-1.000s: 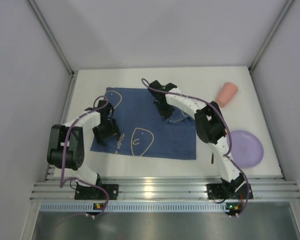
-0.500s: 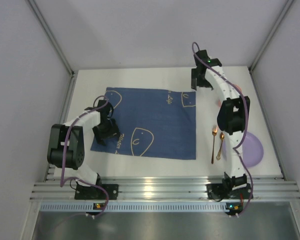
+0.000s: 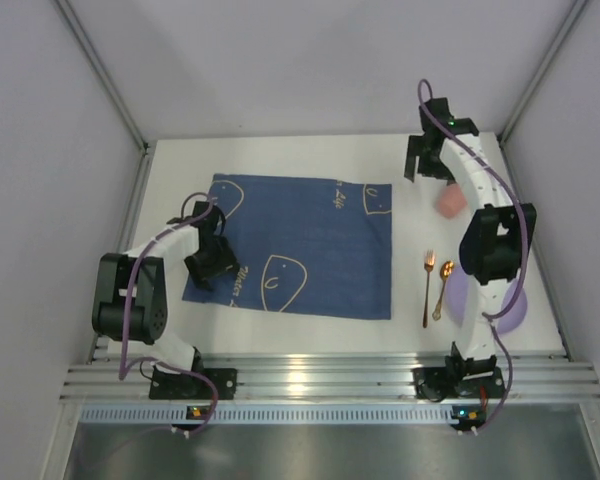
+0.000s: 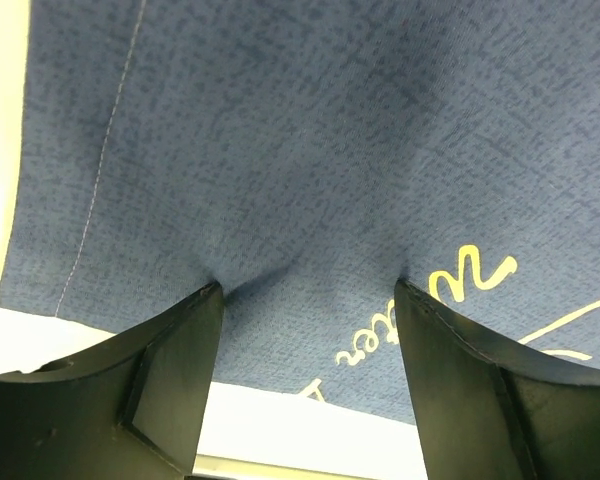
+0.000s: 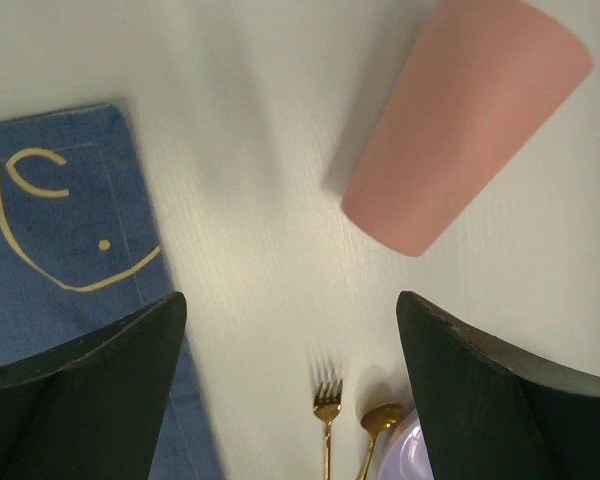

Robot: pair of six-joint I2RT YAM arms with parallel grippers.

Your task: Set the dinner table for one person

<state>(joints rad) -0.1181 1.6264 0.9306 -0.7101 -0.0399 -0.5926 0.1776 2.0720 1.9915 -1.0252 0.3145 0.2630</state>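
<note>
While the left end effector (image 4: 305,300) presses the near left part of the dark blue placemat (image 3: 310,240) with fingers spread — cloth puckered between them — the right end effector (image 5: 290,310) hangs over the far right of the white tabletop (image 3: 280,160) that carries it all, fingers wide apart and empty. A pink cup (image 5: 465,110) lies on its side just beside it; nearer the bases, a gold fork (image 3: 428,285) and spoon (image 3: 442,290) lie beside a lilac plate (image 5: 400,455).

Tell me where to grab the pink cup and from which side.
Take the pink cup across its middle, coming down from above with the right claw open. It lies on its side on the dinner table, so its rounded wall faces up; the narrow end points toward the fork.
</note>
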